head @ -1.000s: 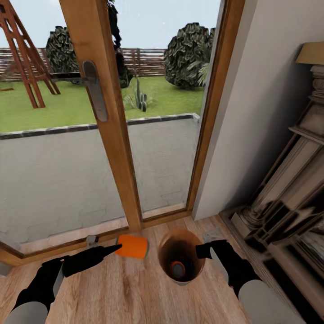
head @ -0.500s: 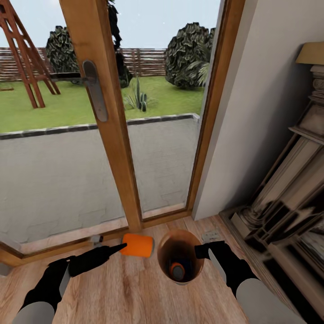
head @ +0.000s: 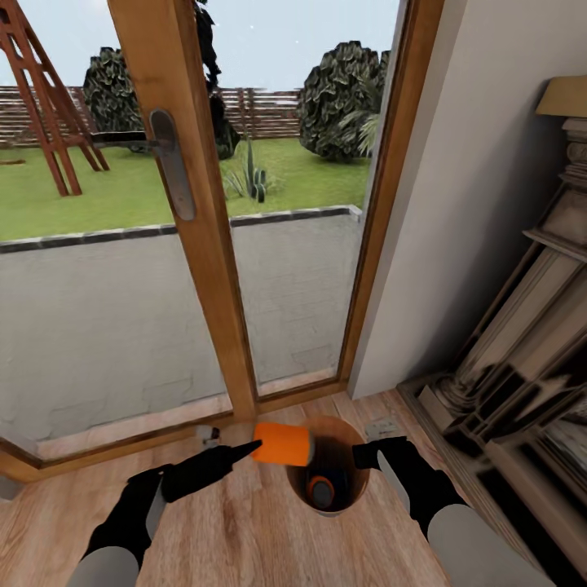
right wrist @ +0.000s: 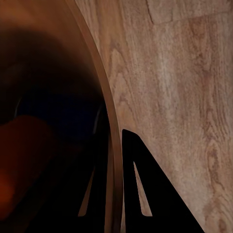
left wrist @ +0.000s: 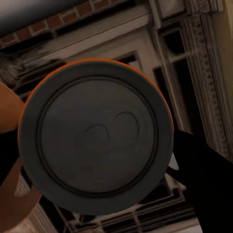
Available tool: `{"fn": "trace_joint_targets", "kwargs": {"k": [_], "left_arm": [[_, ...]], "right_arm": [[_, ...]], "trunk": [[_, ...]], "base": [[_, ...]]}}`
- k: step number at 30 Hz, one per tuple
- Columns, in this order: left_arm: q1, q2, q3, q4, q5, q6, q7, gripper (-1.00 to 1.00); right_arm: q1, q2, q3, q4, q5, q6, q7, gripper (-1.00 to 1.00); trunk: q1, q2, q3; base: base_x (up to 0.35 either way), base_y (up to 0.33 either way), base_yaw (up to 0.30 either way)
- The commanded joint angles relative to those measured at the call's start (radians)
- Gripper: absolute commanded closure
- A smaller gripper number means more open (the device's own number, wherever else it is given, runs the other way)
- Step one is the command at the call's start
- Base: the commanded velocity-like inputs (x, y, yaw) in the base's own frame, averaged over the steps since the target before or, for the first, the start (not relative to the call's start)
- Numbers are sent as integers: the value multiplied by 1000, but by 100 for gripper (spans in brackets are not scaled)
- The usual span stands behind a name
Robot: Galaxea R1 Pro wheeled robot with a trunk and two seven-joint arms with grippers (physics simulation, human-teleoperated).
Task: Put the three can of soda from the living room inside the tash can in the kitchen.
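The tash can (head: 330,510) stands on the wood floor by the glass door, with a copper-brown rim and a dark inside. One orange can of soda (head: 321,490) lies at its bottom. My left gripper (head: 256,447) is shut on another orange can of soda (head: 283,444), held on its side over the bin's left rim. That can's grey end (left wrist: 94,138) faces the left wrist camera. My right gripper (head: 365,454) is at the bin's right rim. In the right wrist view its fingers (right wrist: 145,194) straddle the rim (right wrist: 104,121).
A wooden-framed glass door (head: 191,269) with a metal handle (head: 173,163) stands just behind the bin. A plain wall and an ornate fireplace surround (head: 522,350) close the right side. A grey part of my right gripper shows beside the bin.
My left gripper has carried the orange can to the right, from beside the bin to over its left rim. The right arm and the bin have stayed put.
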Motion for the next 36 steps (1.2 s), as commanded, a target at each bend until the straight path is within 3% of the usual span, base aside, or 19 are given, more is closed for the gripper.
{"fn": "trace_joint_targets", "kwargs": {"k": [1,4,6,8,15,19,21,22,33,35,36], "left_arm": [[0,-3,0,1,-1,-1,1,100],[0,-17,-1,3,-4,-3,8,100],[0,-26,-2,4,-5,-5,47,100],[0,-31,-14,3,-3,-8,144,100],[0,-39,-33,7,-4,-23,263,100],[0,-46,-81,11,-4,-55,368,100],[0,-54,-89,11,-5,-59,383,100],[0,-56,-91,11,-5,-60,386,-100],[0,-62,-102,10,-3,-62,388,-100],[0,-57,-104,9,-3,-61,356,-100],[0,-35,-105,9,-3,-61,294,-100]], "right_arm": [[0,0,-1,0,-11,0,7,100],[0,3,-1,0,-11,0,7,100],[0,11,-1,0,-11,0,6,100],[0,19,-1,0,-11,0,5,100],[0,40,1,0,-11,0,1,100],[0,43,1,1,-10,1,-1,100],[0,43,1,1,-10,1,-1,100],[0,43,1,1,-10,1,-1,100],[0,44,1,1,-10,1,-1,100],[0,44,1,1,-10,1,-1,100],[0,44,1,2,-10,1,-1,100]], "trunk": [[0,0,0],[0,0,0],[0,0,0],[0,0,0],[0,0,0],[0,0,0],[0,0,0],[0,0,0],[0,0,0],[0,0,0],[0,0,0]], "base": [[0,0,0],[0,0,0],[0,0,0],[0,0,0],[0,0,0],[0,0,0],[0,0,0],[0,0,0],[0,0,0],[0,0,0],[0,0,0]]}}
